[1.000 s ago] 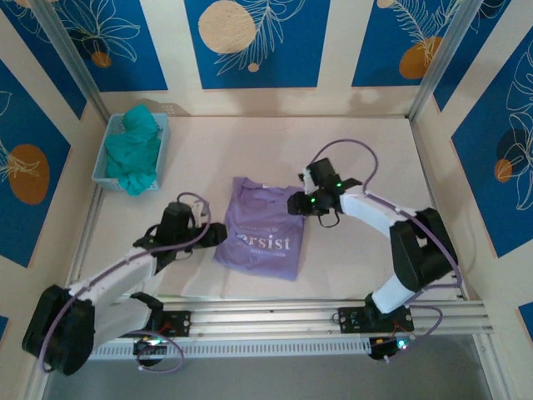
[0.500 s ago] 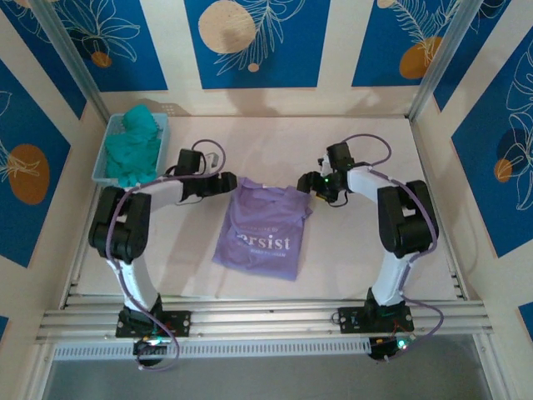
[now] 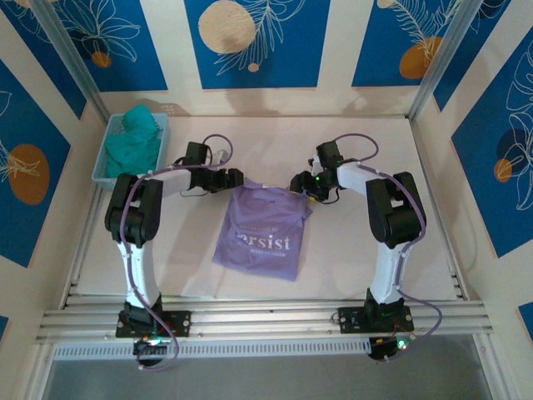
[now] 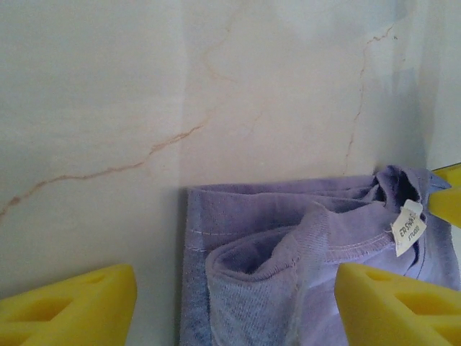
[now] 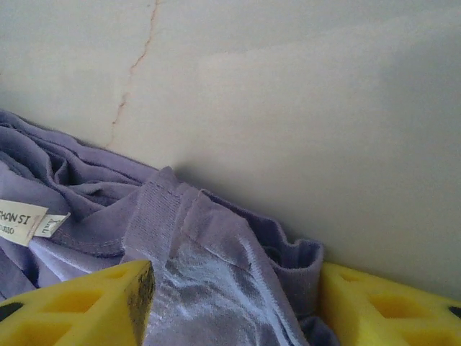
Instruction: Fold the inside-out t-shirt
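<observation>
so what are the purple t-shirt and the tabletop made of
T-shirt: soft knit jersey, probably cotton, matte; ribbed neckband, stitched hems, limp folds. Tabletop: smooth pale marble-look surface with brown veins; stone or printed laminate, cannot tell.

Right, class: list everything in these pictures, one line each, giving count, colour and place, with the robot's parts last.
T-shirt: 1, lavender with white lettering, lying mid-table.
Label: 1, white, at the t-shirt's collar.
Garment: 1, teal-green, bunched in the tray.
Tray: 1, light blue, table's far left corner.
Table: 1, pale, veined.
Left gripper: 1, black, yellow jaws open at the t-shirt's far left corner.
Right gripper: 1, black, yellow jaws open at its far right corner.
</observation>
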### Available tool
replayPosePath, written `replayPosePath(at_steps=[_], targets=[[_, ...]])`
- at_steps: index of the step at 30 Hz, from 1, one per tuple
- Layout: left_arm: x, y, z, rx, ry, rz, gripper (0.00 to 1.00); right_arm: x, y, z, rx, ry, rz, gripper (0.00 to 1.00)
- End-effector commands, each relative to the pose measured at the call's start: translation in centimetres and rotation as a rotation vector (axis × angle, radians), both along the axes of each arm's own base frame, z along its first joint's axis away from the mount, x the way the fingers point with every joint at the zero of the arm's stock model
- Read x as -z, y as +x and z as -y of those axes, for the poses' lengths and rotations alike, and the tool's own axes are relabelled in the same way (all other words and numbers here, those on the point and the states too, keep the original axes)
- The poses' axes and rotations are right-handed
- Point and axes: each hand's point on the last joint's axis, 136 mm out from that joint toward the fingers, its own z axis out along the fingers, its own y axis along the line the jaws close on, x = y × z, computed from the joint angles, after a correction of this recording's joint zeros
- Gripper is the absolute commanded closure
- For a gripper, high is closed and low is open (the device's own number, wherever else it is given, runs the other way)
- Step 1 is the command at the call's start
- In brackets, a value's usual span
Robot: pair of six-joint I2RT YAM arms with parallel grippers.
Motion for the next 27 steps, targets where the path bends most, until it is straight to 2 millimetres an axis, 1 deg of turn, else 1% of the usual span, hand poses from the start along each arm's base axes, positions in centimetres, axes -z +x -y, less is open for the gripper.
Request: replayPosePath(at_steps=[1, 4, 6, 7, 8, 9, 11, 13, 16, 19, 22, 24, 27], targets=[[-0.5, -0.5, 0.0, 0.019, 0.017, 0.011, 0.27, -0.9, -0.8, 0.8, -0.003, -0.037, 0.020, 0.41], [-1.9, 0.2, -1.3, -0.005, 0.105, 0.081, 0.26, -2.9, -0.6, 2.4, 0.002, -0.119, 0.111, 0.41], [-3.0, 0.5, -2.0, -0.020, 0.147, 0.145, 0.25, -4.1, -0.9, 2.7, -0.009, -0.158, 0.169, 0.41], [-3.4, 0.5, -2.3, -0.024, 0.160, 0.172, 0.25, -4.3, -1.3, 2.5, -0.020, -0.172, 0.191, 0.41], [-3.9, 0.6, -2.4, -0.027, 0.164, 0.195, 0.25, -4.9, -1.5, 2.2, -0.031, -0.182, 0.221, 0.42], [-4.2, 0.5, -2.4, -0.026, 0.163, 0.210, 0.25, -5.0, -1.9, 1.8, -0.046, -0.199, 0.239, 0.43], [-4.5, 0.4, -2.2, -0.025, 0.149, 0.221, 0.25, -5.3, -2.5, 0.5, -0.082, -0.231, 0.273, 0.46], [-4.6, 0.2, -2.2, -0.029, 0.140, 0.225, 0.26, -5.1, -3.0, -1.2, -0.126, -0.241, 0.286, 0.51], [-4.4, 0.0, -2.1, -0.032, 0.130, 0.215, 0.26, -3.9, -3.2, -3.1, -0.178, -0.265, 0.268, 0.56], [-3.9, -0.3, -2.2, -0.036, 0.130, 0.193, 0.26, -2.6, -2.8, -4.2, -0.216, -0.310, 0.250, 0.57], [-3.6, -0.6, -2.1, -0.034, 0.120, 0.185, 0.26, -1.6, -2.2, -4.7, -0.234, -0.354, 0.236, 0.61], [-3.6, -0.8, -2.1, -0.032, 0.117, 0.182, 0.26, -1.3, -2.1, -4.6, -0.240, -0.380, 0.234, 0.67], [-3.5, -1.0, -2.2, -0.031, 0.123, 0.182, 0.26, -1.4, -2.0, -4.4, -0.241, -0.391, 0.241, 0.75]])
